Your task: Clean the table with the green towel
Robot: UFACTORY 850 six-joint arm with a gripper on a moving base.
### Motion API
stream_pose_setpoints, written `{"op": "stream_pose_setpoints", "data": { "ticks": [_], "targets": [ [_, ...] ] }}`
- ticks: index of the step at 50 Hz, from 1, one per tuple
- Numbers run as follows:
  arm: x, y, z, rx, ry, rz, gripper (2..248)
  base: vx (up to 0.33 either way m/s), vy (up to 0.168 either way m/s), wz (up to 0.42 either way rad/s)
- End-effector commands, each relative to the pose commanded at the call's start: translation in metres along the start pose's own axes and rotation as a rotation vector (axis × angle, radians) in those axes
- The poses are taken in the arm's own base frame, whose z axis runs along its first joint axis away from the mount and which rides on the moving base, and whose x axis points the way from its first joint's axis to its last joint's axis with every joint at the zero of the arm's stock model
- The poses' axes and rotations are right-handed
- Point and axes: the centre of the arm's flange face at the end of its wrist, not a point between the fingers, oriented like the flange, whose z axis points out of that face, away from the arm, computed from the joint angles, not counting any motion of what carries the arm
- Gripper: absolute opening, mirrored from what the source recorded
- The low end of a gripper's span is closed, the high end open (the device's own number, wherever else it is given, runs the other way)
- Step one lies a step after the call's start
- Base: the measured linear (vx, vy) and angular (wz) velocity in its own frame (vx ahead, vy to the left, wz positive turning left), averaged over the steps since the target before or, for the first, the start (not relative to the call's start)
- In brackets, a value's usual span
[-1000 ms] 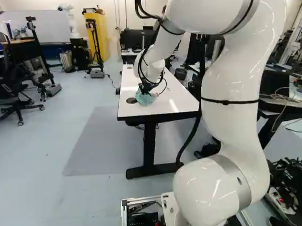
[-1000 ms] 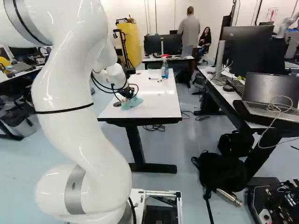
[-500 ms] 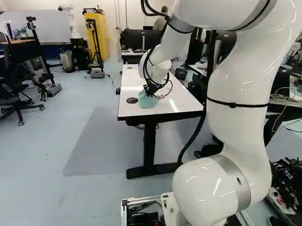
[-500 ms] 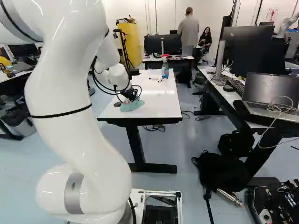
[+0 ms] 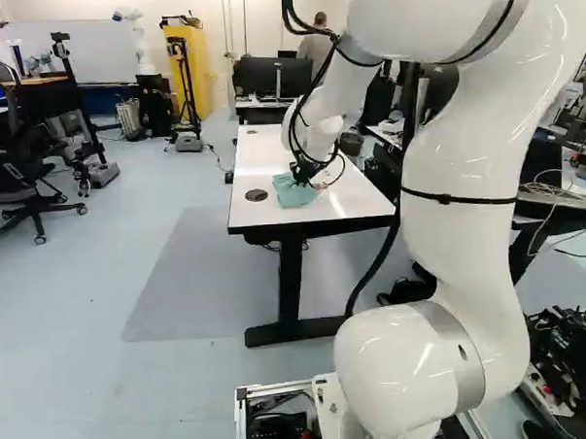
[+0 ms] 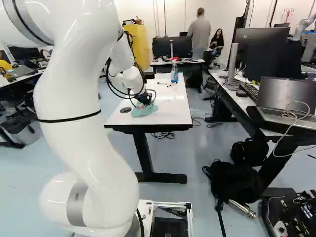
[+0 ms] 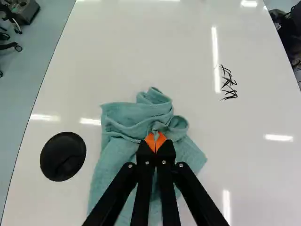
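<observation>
A green towel (image 7: 117, 155), gripped near its bunched end, lies on the near part of a white-topped table (image 7: 169, 52) after sliding sideways, away from the round black grommet (image 7: 63, 156) and closer to black handwriting (image 7: 229, 84), in what appears to be a wiping stroke that has yet to reach the ink. The cloth's long axis runs roughly along the table, its gathered end pointing away from the base, its looser end trailing under the gripper (image 7: 155, 142), whose orange-padded fingers pinch a fold. A spray bottle (image 6: 174, 73) stands toward the far end.
</observation>
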Motion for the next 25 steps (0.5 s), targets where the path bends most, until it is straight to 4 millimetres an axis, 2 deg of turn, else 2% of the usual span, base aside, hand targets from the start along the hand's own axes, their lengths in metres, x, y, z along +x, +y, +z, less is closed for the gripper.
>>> {"op": "stream_pose_setpoints", "data": {
  "ticks": [12, 25],
  "targets": [
    [0.017, -0.003, 0.015, 0.003, 0.013, -0.004, 21, 0.000, 0.000, 0.000],
    [0.032, -0.016, 0.029, 0.016, 0.026, -0.021, 21, 0.000, 0.000, 0.000]
  ]
}}
